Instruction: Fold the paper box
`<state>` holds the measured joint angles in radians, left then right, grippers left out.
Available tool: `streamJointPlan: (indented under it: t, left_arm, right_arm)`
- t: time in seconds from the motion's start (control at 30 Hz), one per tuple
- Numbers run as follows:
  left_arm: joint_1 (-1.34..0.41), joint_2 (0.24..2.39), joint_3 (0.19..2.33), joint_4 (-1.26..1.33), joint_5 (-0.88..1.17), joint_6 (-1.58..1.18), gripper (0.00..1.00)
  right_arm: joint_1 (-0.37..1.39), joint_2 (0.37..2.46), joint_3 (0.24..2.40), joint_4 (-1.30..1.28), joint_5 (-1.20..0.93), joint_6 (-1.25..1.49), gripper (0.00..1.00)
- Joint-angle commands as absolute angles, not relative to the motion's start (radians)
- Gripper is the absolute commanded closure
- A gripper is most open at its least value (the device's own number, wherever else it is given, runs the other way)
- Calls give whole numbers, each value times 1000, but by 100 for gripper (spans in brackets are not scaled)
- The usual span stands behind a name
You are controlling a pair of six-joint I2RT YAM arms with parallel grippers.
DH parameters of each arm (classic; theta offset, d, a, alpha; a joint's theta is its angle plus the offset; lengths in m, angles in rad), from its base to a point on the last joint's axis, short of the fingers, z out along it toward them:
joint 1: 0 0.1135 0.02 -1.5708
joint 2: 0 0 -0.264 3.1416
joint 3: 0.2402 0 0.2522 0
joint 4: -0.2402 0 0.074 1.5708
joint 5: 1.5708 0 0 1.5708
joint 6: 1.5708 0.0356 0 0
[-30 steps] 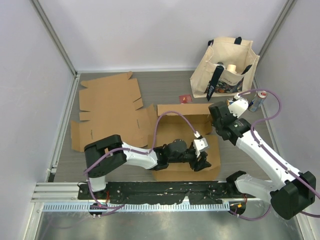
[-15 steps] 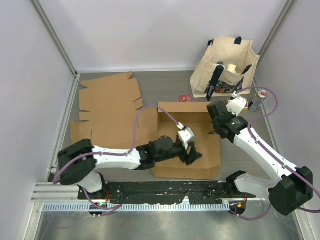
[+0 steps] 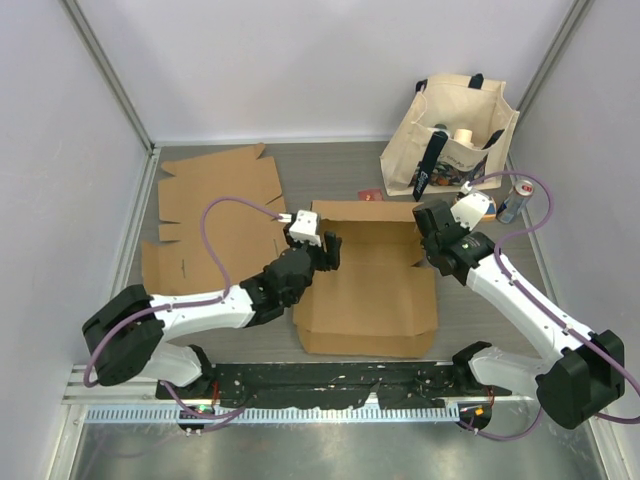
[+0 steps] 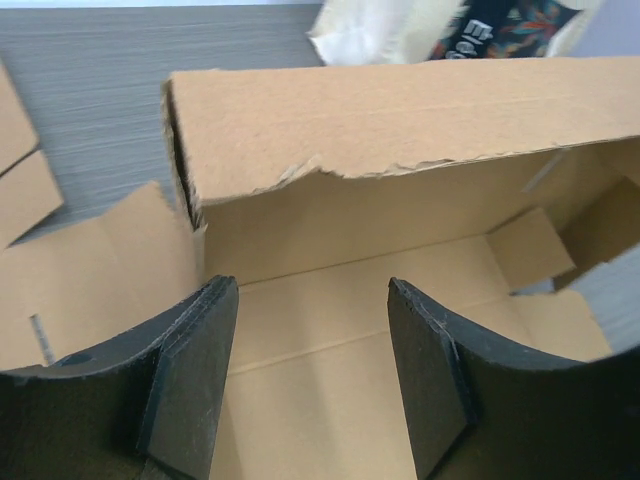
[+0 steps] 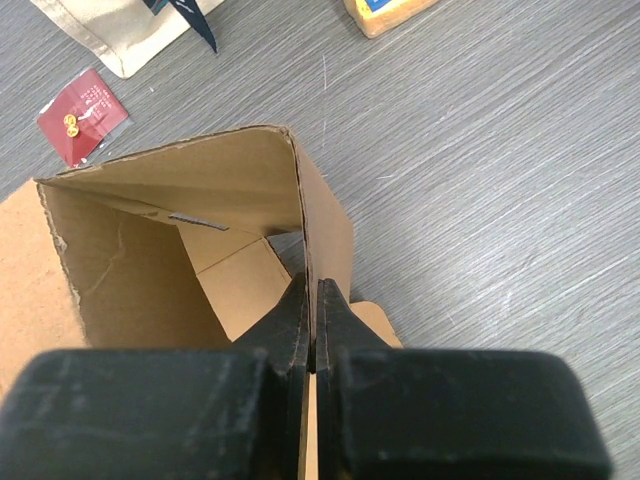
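A brown cardboard box (image 3: 368, 290) lies partly folded in the table's middle, its back wall (image 4: 400, 115) and right wall (image 5: 322, 215) standing up. My left gripper (image 3: 328, 248) is open and empty at the box's back left corner, its fingers (image 4: 195, 375) above the box floor. My right gripper (image 3: 428, 250) is shut on the top edge of the right wall; its fingers (image 5: 295, 320) pinch the cardboard between them.
A flat unfolded cardboard sheet (image 3: 215, 215) lies at the back left. A cloth tote bag (image 3: 450, 135) with items stands at the back right, a can (image 3: 514, 200) beside it. A small red packet (image 3: 371, 197) lies behind the box.
My left arm has pulled out of the box's front right area and swung back-left to the box's back left corner. The right gripper has stayed on the right wall.
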<state>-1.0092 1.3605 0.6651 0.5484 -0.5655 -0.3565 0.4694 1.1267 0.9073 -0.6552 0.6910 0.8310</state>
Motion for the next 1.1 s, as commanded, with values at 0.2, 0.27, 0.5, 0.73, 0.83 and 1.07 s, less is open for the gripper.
streamJointPlan:
  t: [0.2, 0.27, 0.5, 0.73, 0.83, 1.07]
  left_arm:
    - [-993, 1476, 683, 655, -741, -279, 37]
    - [-994, 1471, 678, 657, -730, -284, 41]
    - [-993, 1332, 572, 635, -572, -311, 35]
    - [-970, 1184, 492, 542, -544, -339, 28]
    - [-916, 1192, 509, 531, -534, -359, 27]
    - [-880, 1373, 607, 618, -541, -319, 32]
  right_arm:
    - [468, 1123, 951, -607, 696, 828, 96]
    - [468, 1121, 951, -609, 698, 825, 96]
    - [468, 1124, 950, -609, 692, 819, 96]
    - [468, 1120, 946, -606, 680, 815, 96]
    - [469, 1118, 945, -607, 673, 818, 96]
    - [468, 1121, 948, -606, 641, 828, 96]
